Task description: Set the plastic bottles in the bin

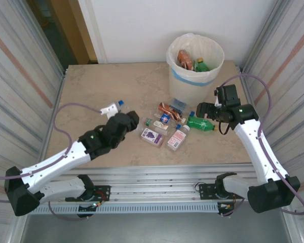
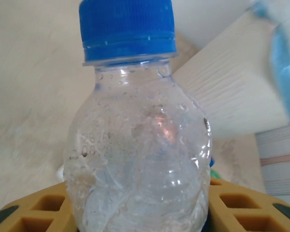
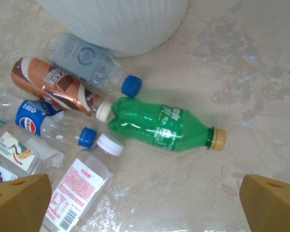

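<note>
The left gripper (image 1: 114,111) is clenching a clear bottle (image 2: 140,145) with a blue cap, its yellow fingers (image 2: 241,205) pressing on either side of the bottle's base, at the left of the table (image 1: 91,86) and well apart from the bin (image 1: 173,76). The right gripper (image 1: 204,109) is hovering with its jaws spread wide and holding nothing, above a green bottle (image 3: 164,126) that is lying on its side near the foot of the bin. More bottles are lying in a cluster (image 1: 164,124) beside the green one, among them a brown coffee bottle (image 3: 58,84) and a white-capped bottle (image 3: 79,186) with a pink label. A brown bottle (image 1: 185,58) and another green bottle (image 1: 200,65) are already sitting inside the lined white bin.
</note>
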Robot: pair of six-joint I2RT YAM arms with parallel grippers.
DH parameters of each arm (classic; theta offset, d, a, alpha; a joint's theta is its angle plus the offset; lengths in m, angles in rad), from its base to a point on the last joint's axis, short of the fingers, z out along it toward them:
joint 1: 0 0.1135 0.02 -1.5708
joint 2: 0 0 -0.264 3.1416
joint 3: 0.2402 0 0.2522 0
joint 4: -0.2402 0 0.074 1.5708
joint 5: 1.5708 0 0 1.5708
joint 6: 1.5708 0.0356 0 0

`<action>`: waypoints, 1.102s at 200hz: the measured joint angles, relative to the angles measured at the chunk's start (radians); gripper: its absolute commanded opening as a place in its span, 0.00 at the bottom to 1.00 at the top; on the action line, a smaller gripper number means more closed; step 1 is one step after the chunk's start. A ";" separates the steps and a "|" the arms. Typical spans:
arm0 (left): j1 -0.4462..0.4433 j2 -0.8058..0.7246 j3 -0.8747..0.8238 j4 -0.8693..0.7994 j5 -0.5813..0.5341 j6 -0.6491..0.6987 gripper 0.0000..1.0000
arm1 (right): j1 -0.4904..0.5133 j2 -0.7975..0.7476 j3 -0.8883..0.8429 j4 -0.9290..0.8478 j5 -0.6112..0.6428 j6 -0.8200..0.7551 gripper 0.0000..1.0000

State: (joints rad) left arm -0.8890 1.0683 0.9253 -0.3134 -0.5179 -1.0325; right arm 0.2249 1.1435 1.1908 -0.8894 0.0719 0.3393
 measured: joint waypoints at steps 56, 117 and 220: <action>0.123 0.233 0.307 0.148 0.180 0.296 0.35 | -0.001 -0.031 0.000 0.001 0.014 0.001 0.98; 0.192 0.590 0.744 0.217 0.409 0.437 0.35 | -0.001 -0.033 -0.002 0.020 0.014 0.038 0.98; 0.245 1.160 1.462 0.305 0.669 0.498 0.36 | -0.001 -0.092 -0.071 0.066 0.014 0.098 0.98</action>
State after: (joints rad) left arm -0.6445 2.2280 2.3871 -0.0086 0.1509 -0.5346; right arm 0.2241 1.0519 1.1202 -0.8230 0.0864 0.4377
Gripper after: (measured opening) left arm 0.472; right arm 0.979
